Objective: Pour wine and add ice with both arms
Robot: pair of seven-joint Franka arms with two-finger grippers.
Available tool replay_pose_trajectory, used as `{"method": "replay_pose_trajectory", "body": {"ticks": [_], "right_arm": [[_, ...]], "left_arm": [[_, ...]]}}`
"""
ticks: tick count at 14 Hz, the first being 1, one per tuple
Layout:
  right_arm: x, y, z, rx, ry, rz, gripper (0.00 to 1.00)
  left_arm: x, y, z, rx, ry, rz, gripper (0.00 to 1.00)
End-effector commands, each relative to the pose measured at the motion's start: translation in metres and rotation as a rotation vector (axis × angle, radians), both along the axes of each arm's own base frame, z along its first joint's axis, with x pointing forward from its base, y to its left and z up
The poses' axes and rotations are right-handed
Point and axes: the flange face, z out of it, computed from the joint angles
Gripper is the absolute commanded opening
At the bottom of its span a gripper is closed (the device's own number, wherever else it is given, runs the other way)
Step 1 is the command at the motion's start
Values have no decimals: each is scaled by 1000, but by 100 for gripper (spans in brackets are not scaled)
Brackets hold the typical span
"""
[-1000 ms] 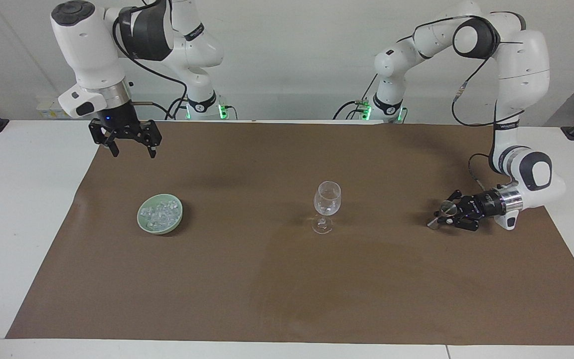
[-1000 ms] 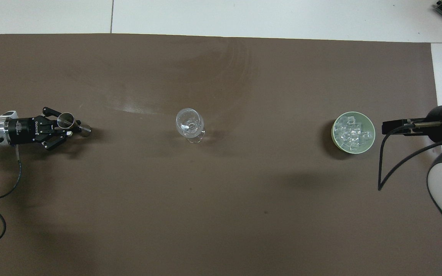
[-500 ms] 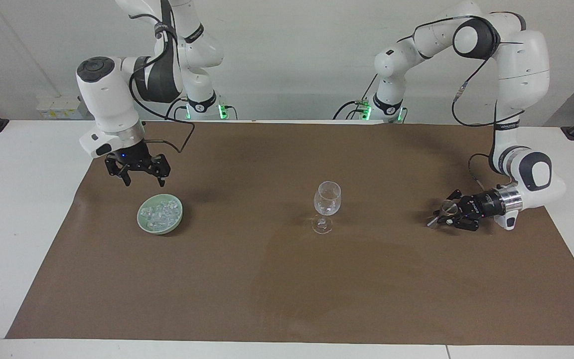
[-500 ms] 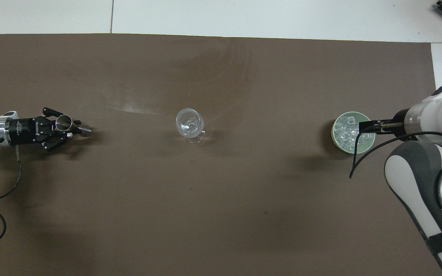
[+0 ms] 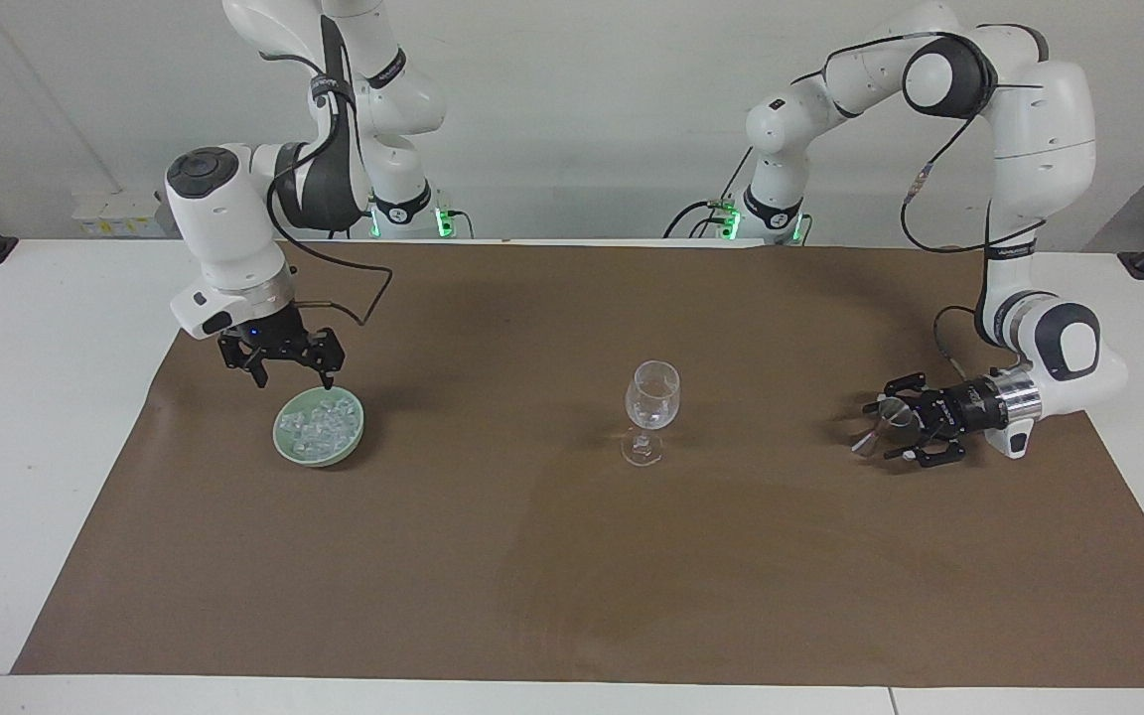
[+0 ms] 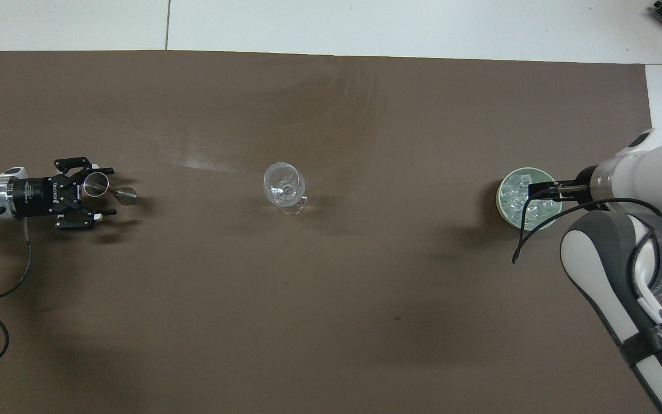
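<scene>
A clear wine glass stands upright mid-mat and also shows in the overhead view. Ice fills a pale green bowl toward the right arm's end. My right gripper is open and hangs just above the bowl's rim nearer the robots. In the overhead view the right arm covers part of the bowl and the ice. My left gripper lies low over the mat, open, with a small metal measuring cup standing upright between its spread fingers. The cup looks released.
A brown mat covers most of the white table. The glass stands about midway between the bowl and the left gripper. The right arm's cable hangs over the mat beside the bowl.
My right arm has come down from higher up to just above the bowl. My left gripper has opened, letting go of the metal cup.
</scene>
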Motion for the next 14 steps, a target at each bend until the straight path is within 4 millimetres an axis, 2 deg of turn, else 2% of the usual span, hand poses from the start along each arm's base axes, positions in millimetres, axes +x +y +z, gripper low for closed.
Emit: {"method": "replay_pose_trajectory", "body": {"ticks": [1, 5, 10, 11, 14], "right_arm": [[-3, -7, -29, -10, 29, 20, 100], [-6, -8, -59, -9, 34, 18, 100], [-3, -8, -73, -7, 12, 7, 99], [-4, -9, -76, -7, 18, 6, 97], [-8, -7, -84, -4, 33, 3, 77]], "left_arm": [[6, 8, 3, 2, 7, -21, 100], [7, 18, 14, 1, -4, -44, 100], [6, 43, 32, 31, -21, -82, 100], [7, 50, 36, 48, -31, -88, 100], [20, 67, 68, 164, -93, -148, 100]]}}
